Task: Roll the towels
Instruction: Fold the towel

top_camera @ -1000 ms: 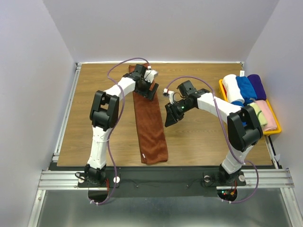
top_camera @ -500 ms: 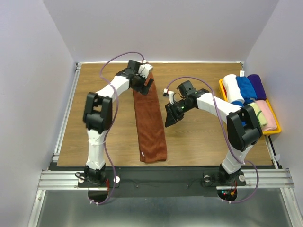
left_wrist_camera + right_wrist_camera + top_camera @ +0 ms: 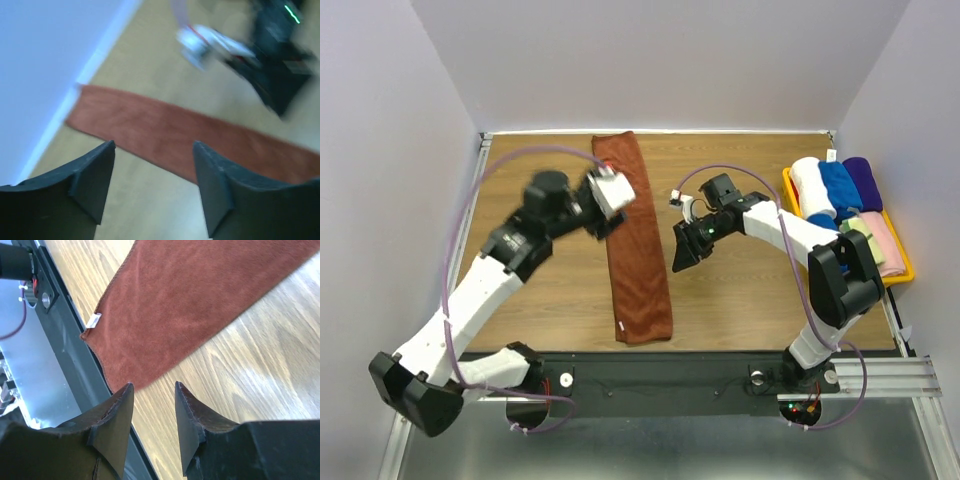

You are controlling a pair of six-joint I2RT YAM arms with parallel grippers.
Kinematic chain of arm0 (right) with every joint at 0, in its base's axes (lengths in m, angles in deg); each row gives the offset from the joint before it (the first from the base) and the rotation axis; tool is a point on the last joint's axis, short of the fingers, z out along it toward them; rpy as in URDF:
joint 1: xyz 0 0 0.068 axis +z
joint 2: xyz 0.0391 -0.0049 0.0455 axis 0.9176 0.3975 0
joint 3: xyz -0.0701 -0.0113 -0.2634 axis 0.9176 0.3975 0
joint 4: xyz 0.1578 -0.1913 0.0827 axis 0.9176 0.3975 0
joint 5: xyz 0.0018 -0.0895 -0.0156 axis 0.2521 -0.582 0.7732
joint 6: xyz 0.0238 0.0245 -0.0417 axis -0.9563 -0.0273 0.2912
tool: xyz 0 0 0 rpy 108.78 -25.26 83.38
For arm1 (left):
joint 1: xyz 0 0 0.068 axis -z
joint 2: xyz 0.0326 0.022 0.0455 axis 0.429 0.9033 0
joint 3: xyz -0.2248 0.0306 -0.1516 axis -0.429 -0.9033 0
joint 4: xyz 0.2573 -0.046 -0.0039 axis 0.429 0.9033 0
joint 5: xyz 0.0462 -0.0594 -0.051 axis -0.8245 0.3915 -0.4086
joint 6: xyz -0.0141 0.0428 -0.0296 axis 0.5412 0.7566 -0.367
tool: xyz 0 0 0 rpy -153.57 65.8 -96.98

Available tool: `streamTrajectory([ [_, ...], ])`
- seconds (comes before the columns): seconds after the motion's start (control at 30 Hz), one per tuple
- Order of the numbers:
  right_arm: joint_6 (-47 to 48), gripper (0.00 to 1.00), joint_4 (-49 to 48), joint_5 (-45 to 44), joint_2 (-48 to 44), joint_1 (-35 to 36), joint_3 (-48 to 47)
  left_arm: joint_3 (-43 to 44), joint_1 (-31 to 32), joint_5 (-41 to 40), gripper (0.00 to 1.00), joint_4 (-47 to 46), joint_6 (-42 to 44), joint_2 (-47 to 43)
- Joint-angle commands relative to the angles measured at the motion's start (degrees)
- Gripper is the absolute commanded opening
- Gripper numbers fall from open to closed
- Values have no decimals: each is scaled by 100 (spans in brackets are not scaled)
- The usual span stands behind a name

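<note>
Rust-brown towel [image 3: 638, 255] is lying flat and unrolled as one long strip on the table [image 3: 740, 300]. Its near end, with a small white tag [image 3: 93, 320], is sitting by the near edge. Right gripper [image 3: 153, 387] is hovering just right of the strip's middle, jaws narrowly parted, gripping nothing. Left gripper [image 3: 152, 150] is hanging over the strip's left side farther back, jaws wide, empty; view blurred. Towel's far end is reaching the back edge. Yellow tray [image 3: 787, 182] at far right is holding rolled towels.

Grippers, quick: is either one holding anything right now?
Left gripper: open, holding nothing, by the brown towel.
Right gripper: open, holding nothing.
</note>
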Motion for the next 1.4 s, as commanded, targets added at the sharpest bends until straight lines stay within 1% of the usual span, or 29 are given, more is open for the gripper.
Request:
streamTrajectory([
  [0.0,-150,44,-109,-14,-154,-221,-125,-1365,1150,-568,67,1129,666,-451],
  [0.03,-168,44,-109,-6,-136,-335,-178,-1776,1422,-586,62,1190,657,-566],
  [0.1,-186,44,-91,-23,-75,-406,-248,-2139,1889,-647,61,1226,447,-821],
  [0.13,-186,44,-74,-75,-31,-467,-283,-2436,2378,-622,60,1183,359,-909],
  [0.17,-177,44,-65,-93,-13,-485,-292,-2553,2540,-543,59,1182,271,-910],
  [0.2,-168,44,-65,-93,-4,-512,-284,-2649,2654,-403,58,1182,288,-893],
  [0.23,-160,44,-65,-128,-4,-538,-275,-2720,2777,-436,54,1121,245,-814],
  [0.27,-160,44,-65,-137,4,-547,-266,-2738,2848,-445,52,1034,209,-752],
  [0.33,-151,44,-65,-155,31,-573,-257,-2773,3094,-402,52,1042,253,-594],
  [0.37,-142,44,-56,-190,39,-582,-257,-2782,3339,-349,52,1024,262,-472],
  [0.53,-116,44,-56,-278,75,-609,-248,-2905,3806,-349,51,796,341,-137],
  [0.6,-89,44,-47,-261,136,-626,-248,-2862,3973,-366,44,778,385,65],
  [0.7,-63,44,-47,-208,241,-635,-275,-2879,4097,-463,43,629,394,302],
  [0.8,-45,44,-47,-208,268,-635,-327,-2800,4106,-586,43,550,315,671],
  [0.87,-28,44,-39,-216,268,-635,-319,-2826,4115,-638,43,419,341,742],
  [1.0,7,43,-30,-225,286,-635,-292,-2835,4132,-779,47,251,394,935],
  [1.1,16,43,-30,-208,294,-644,-292,-2817,4132,-964,48,66,402,1085],
  [1.37,60,43,-12,-260,268,-679,-248,-2887,4132,-867,47,-39,596,1392],
])
